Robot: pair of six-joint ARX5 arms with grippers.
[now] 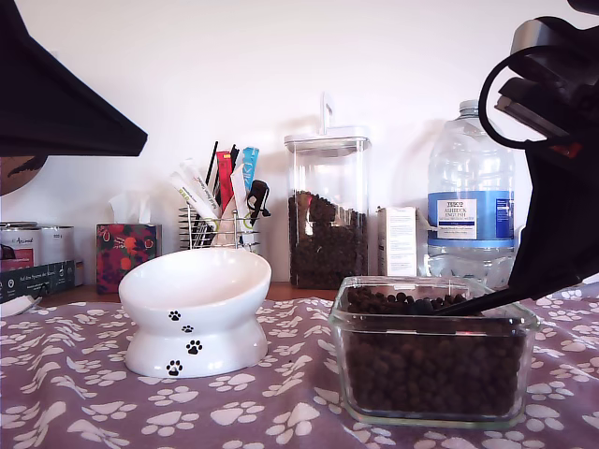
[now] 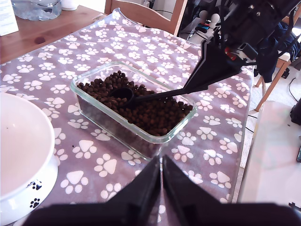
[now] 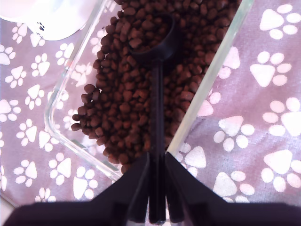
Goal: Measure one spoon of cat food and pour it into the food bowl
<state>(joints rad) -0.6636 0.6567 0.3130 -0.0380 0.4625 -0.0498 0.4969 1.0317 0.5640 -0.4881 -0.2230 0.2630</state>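
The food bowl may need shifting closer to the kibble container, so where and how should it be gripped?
Grip the food bowl by the raised back of its slanted rim, fingers straddling the thin wall from above. The pedestal base looks too wide to span, and the rim is open and unobstructed.

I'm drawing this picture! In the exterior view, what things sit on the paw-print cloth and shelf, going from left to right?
Tissue box → food bowl → tall canister → glass container of cat food → water bottle.
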